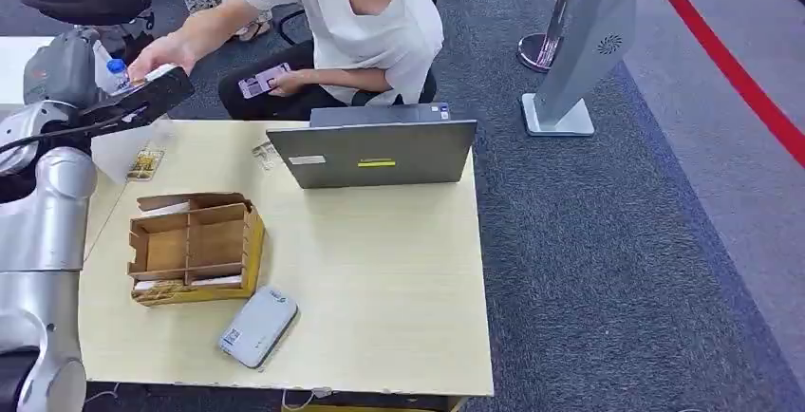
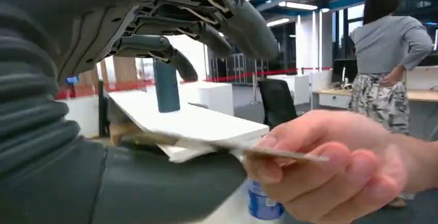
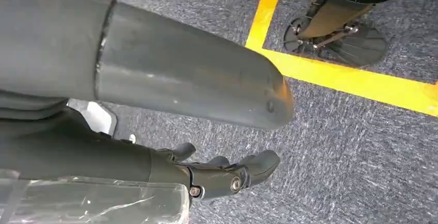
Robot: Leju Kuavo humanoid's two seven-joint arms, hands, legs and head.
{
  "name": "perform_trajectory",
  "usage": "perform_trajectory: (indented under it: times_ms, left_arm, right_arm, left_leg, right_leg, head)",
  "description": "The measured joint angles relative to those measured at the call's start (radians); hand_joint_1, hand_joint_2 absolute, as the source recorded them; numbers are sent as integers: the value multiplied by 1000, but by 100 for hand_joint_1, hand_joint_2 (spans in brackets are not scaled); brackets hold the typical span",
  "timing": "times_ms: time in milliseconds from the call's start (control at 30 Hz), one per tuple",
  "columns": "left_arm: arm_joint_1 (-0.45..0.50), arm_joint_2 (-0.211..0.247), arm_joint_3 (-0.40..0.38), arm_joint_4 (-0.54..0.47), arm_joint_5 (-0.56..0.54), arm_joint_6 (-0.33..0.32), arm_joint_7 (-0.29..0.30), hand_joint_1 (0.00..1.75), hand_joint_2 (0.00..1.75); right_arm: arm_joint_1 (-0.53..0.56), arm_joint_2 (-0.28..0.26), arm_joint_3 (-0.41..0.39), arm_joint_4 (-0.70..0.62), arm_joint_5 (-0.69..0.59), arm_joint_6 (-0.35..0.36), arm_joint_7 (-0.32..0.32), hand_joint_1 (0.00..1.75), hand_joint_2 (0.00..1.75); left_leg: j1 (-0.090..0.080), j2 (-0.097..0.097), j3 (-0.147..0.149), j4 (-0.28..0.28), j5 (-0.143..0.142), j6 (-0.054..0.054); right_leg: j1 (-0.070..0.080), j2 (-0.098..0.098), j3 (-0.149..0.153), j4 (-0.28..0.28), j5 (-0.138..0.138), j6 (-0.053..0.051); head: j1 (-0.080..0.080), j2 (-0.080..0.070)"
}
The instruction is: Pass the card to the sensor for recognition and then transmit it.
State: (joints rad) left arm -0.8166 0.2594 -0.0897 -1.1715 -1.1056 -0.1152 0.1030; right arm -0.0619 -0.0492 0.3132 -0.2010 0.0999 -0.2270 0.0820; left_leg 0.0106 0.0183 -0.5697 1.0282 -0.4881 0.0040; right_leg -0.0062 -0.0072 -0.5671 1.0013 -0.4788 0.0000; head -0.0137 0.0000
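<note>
My left hand (image 1: 142, 99) is raised beyond the table's far left corner with the card (image 2: 279, 153) in it. In the left wrist view the thin card lies edge-on across my thumb (image 2: 155, 188), under my dark fingers (image 2: 206, 22). A seated person's hand (image 1: 161, 51) reaches over, and its fingers (image 2: 320, 167) pinch the card's outer end. The grey-white sensor (image 1: 258, 327) lies flat near the table's front edge, far from the card. My right hand (image 3: 227, 175) hangs over grey carpet, fingers loosely apart and holding nothing.
A cardboard card box (image 1: 195, 246) with compartments stands on the left of the wooden table (image 1: 380, 279). A grey laptop (image 1: 380, 151) stands at the far edge in front of the person. A small bottle (image 1: 116, 75) and another card (image 1: 145, 163) are near my left hand.
</note>
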Motion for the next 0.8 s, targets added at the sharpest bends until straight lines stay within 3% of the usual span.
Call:
perform_trajectory:
  times_ms: [333,633,800]
  left_arm:
    - [-82,40,-153,53,-239,-8,68,175,175]
    - [-75,39,-191,55,-196,25,32,175,175]
    - [21,35,-210,-93,-143,103,-20,175,175]
  right_arm:
    - [-1,5,15,2,69,16,34,0,0]
    - [-1,10,22,4,87,14,38,0,0]
    - [5,16,22,8,83,-1,30,0,0]
  left_leg:
    - [0,0,0,0,0,0]
    - [0,0,0,0,0,0]
    - [0,0,0,0,0,0]
  right_leg:
    - [0,0,0,0,0,0]
    - [0,0,0,0,0,0]
    - [0,0,1,0,0,-1]
  head:
    - [0,0]
    - [0,0]
    - [1,0]
